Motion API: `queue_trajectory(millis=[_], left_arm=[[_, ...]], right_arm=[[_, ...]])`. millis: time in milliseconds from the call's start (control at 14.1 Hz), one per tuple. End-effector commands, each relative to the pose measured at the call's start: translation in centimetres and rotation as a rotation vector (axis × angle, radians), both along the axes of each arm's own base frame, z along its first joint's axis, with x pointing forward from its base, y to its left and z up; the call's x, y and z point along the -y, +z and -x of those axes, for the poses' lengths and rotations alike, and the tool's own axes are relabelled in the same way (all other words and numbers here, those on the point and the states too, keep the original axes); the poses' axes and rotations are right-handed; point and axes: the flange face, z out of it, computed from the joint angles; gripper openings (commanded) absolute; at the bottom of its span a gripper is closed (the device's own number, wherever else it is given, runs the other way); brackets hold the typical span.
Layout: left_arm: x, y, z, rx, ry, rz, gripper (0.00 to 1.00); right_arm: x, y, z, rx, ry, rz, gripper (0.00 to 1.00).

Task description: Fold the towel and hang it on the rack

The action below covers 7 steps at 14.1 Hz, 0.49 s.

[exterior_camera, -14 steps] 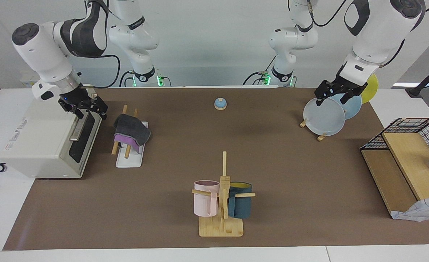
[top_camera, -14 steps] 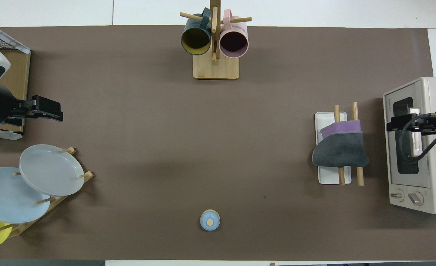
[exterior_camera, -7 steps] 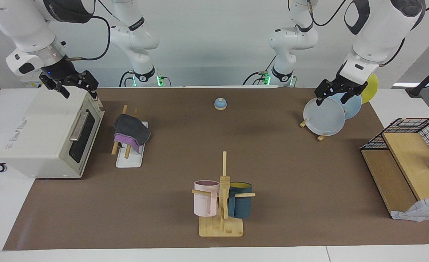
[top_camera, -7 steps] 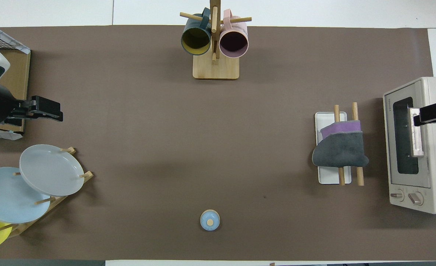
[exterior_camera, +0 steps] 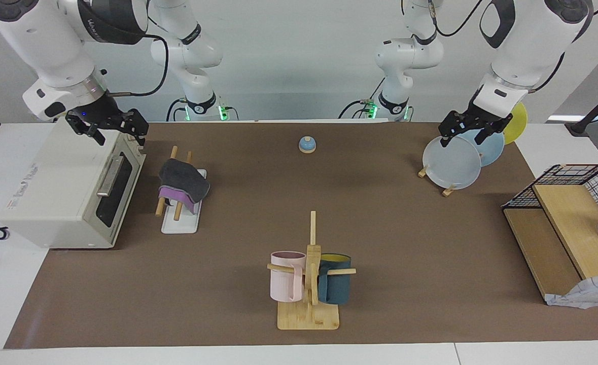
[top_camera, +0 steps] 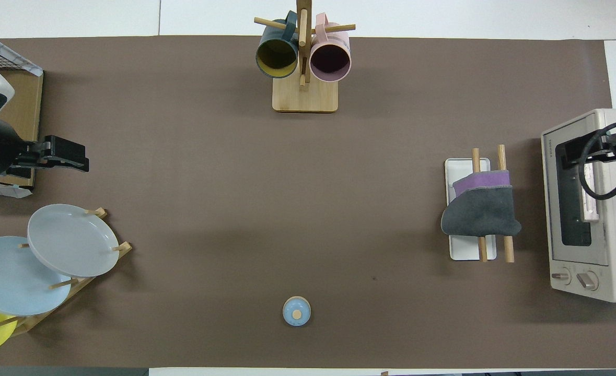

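The towel (exterior_camera: 183, 183) is folded, dark grey outside with a purple edge showing, and hangs over the two wooden rods of the rack (exterior_camera: 179, 224) beside the toaster oven. The overhead view shows the towel (top_camera: 481, 211) across both rods of the rack (top_camera: 463, 254). My right gripper (exterior_camera: 117, 132) is open and empty, up in the air over the oven's top front edge, apart from the towel; it also shows in the overhead view (top_camera: 600, 149). My left gripper (exterior_camera: 465, 137) is open and empty, waiting over the table beside the plate stand, and shows in the overhead view (top_camera: 62, 159).
A white toaster oven (exterior_camera: 60, 187) stands at the right arm's end. A mug tree (exterior_camera: 309, 274) with two mugs stands farthest from the robots. A stand of plates (exterior_camera: 453, 162), a blue bell (exterior_camera: 307, 145) and a wire-and-wood shelf (exterior_camera: 572, 223) with a white cloth (exterior_camera: 588, 295) are also here.
My right gripper has risen from in front of the oven door to above the oven's top front edge. The towel, the rack and the left arm have not moved.
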Motion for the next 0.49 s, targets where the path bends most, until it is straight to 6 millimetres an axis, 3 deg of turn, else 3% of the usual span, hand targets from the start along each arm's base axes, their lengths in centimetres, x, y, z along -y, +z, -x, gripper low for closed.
queue_trajectory(millis=[0,424], left_arm=[[-0.1,0.56,0.19,0.008,-0.018,-0.026,1.0],[-0.11,0.6,0.14,0.012,-0.018,-0.027,1.0]], right_arm=[[0.86,0.26,0.16,0.005,-0.023,0.017,1.0],[0.5,0.52,-0.25,0.029,-0.018,0.015,1.0]])
